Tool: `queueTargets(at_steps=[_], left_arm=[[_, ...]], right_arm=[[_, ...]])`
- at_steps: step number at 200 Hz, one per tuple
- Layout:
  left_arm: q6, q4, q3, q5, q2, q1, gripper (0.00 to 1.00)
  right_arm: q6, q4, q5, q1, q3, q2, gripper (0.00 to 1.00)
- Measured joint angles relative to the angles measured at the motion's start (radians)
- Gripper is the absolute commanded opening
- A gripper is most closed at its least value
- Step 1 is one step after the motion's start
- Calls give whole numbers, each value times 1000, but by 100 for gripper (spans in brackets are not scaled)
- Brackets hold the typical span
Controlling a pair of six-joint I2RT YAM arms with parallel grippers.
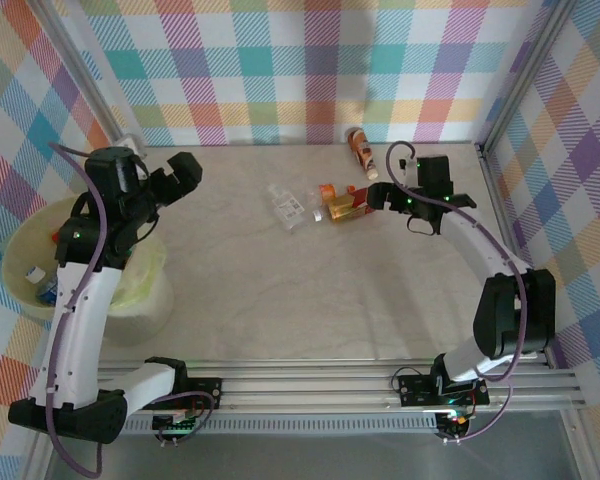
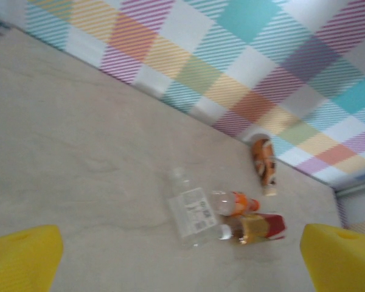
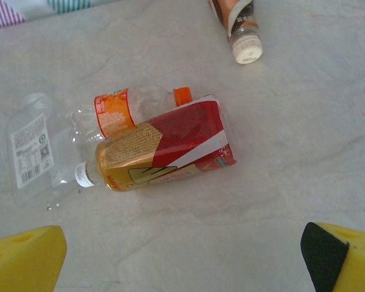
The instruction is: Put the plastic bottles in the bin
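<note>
While the left gripper (image 1: 180, 178) and right gripper (image 1: 372, 198) are held open, nothing is gripped.
The bin (image 1: 20, 245) is set far left; three bottles (image 1: 342, 210) are clustered mid-table beside the right gripper, a fourth bottle (image 1: 361, 150) by the far wall (image 1: 280, 70).

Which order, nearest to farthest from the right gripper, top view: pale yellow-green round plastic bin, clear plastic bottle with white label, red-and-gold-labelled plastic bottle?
1. red-and-gold-labelled plastic bottle, just left of the right gripper.
2. clear plastic bottle with white label, further left.
3. pale yellow-green round plastic bin, far left edge.
</note>
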Motion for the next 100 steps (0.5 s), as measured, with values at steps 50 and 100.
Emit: queueTargets(at_steps=[50, 100], left_arm=[[-29, 94, -30, 39, 26, -34, 100], [-29, 103, -36, 38, 27, -36, 100]], right_arm=[[-214, -57, -100, -64, 182, 173, 100], [-565, -100, -230, -75, 265, 303, 100]])
